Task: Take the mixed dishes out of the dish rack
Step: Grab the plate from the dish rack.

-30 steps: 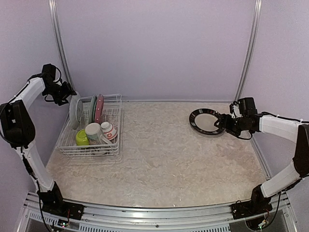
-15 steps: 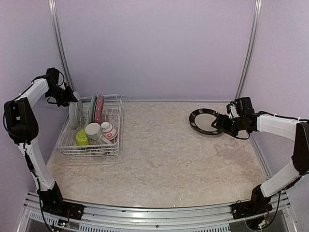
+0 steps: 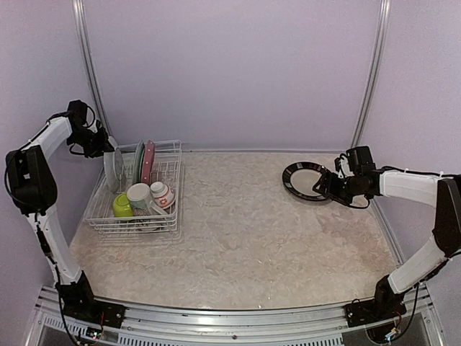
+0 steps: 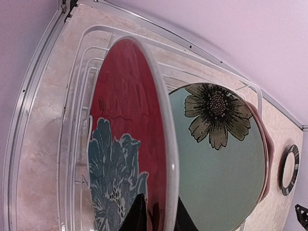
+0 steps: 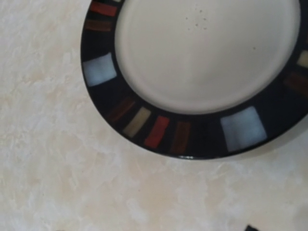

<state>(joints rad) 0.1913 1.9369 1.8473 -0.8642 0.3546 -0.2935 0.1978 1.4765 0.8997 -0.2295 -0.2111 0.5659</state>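
The white wire dish rack (image 3: 99,216) stands at the left. It holds upright plates: a red plate with teal flower (image 4: 125,134), a pale teal plate (image 4: 216,159) and a pink one (image 3: 148,160). A cream mug (image 3: 138,196), a lime-green bowl (image 3: 122,206) and a small white-and-red bowl (image 3: 161,193) sit in its front part. My left gripper (image 4: 161,216) straddles the red plate's top rim, one finger on each face, shut on it. A black-rimmed plate (image 5: 202,72) lies flat on the table at the right. My right gripper (image 3: 325,184) is open and empty just beside its near edge.
The rack sits close to the left wall and metal rail (image 3: 90,86). The marble-pattern tabletop (image 3: 252,238) stretches between the rack and the black-rimmed plate. The right rail (image 3: 367,94) stands behind the right arm.
My left gripper has moved right and down onto the red plate's rim. My right gripper has shifted slightly left beside the black-rimmed plate, which stays on the table.
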